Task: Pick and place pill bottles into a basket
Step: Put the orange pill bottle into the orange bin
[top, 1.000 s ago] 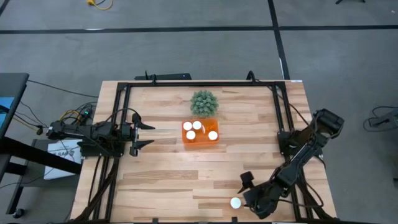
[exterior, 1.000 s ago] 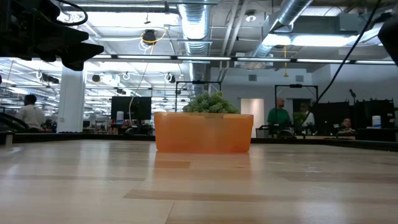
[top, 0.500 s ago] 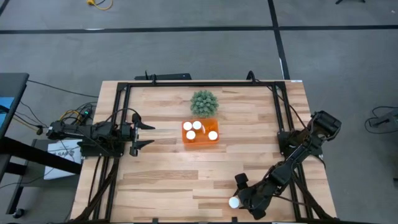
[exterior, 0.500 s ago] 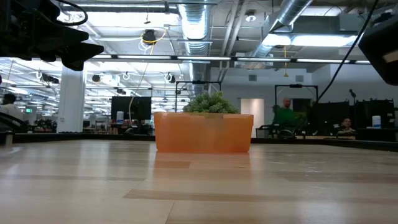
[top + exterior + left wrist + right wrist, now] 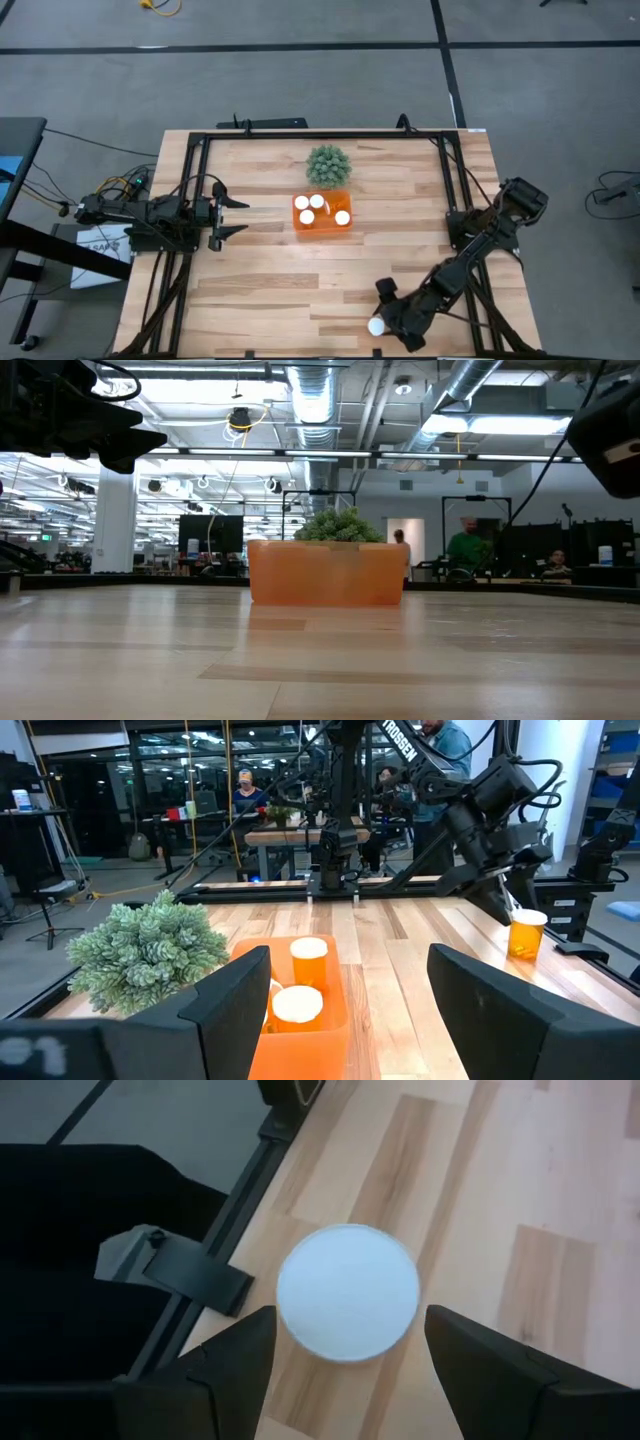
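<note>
A pick is in hand: the right gripper [image 5: 345, 1342] is held tilted beside a lone bottle [image 5: 377, 325] standing upright near the table's [image 5: 260, 290] front edge, well apart from the basket [image 5: 321, 213]. In the right wrist view the white cap [image 5: 347, 1291] is seen between the spread fingers [image 5: 235, 1360], which are not yet in contact with it. Four bottles [image 5: 317, 201] are already seen in the basket, their caps bunched toward its rear; no others but the lone one are seen on the table.

The next move is judged to call for a slanted forward reach until the fingers flank the bottle's body, a close upon it, a lift, and then a carry across the table to the basket.

The bottle stands just beside the table's black frame rail [image 5: 235, 1230], so little room is judged to be left on that side, and the bottle could be toppled by a skewed reach. A plant [image 5: 327, 165] stands just behind the basket and is to be kept clear of on the drop. The left gripper [image 5: 232, 217] waits with fingers spread at the table's left side, pointed toward the basket, and is not in the way.
</note>
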`<state>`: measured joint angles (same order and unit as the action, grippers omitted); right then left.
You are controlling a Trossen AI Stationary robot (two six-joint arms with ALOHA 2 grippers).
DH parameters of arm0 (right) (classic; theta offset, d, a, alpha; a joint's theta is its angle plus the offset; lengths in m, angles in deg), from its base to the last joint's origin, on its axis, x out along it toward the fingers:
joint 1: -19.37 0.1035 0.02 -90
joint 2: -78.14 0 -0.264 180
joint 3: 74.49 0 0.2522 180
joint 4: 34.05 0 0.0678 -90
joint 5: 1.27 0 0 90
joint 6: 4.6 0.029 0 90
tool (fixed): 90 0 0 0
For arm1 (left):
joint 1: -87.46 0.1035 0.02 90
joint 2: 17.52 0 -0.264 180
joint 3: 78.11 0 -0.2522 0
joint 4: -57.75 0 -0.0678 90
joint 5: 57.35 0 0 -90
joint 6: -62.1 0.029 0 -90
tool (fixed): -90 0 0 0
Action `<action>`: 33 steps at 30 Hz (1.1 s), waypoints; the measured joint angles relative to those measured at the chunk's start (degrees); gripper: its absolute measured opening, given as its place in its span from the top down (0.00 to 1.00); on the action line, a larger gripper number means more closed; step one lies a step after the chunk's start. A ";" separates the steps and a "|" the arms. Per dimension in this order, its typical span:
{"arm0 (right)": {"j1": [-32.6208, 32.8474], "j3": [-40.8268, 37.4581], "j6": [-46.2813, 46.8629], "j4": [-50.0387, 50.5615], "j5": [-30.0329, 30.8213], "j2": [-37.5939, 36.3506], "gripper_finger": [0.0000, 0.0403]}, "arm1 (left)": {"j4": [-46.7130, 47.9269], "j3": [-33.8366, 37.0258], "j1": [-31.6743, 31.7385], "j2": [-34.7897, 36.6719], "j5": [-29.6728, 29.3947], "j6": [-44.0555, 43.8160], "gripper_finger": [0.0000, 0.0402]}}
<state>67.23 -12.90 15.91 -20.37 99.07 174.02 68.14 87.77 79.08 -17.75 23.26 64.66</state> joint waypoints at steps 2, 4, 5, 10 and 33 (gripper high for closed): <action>-0.40 0.00 -0.41 0.01 -0.09 0.00 0.38 | 0.00 -0.01 0.00 -0.01 0.00 -0.01 0.35; -0.77 0.00 -0.88 0.01 -0.51 0.00 0.38 | 0.00 0.00 0.00 -0.01 0.00 0.00 0.35; -0.90 0.00 -0.94 0.00 -1.06 0.00 0.38 | 0.00 0.00 0.00 -0.01 0.00 -0.01 0.35; -1.45 0.00 -1.33 -0.23 -1.48 0.00 0.38 | 0.00 0.00 0.00 0.00 0.00 0.00 0.35; -2.95 0.00 -2.18 -1.96 -2.49 -0.04 0.38 | 0.00 -0.01 0.01 -0.01 0.00 -0.02 0.35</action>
<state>64.28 -12.90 13.73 -22.33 96.58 173.97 68.14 87.76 79.09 -17.75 23.26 64.64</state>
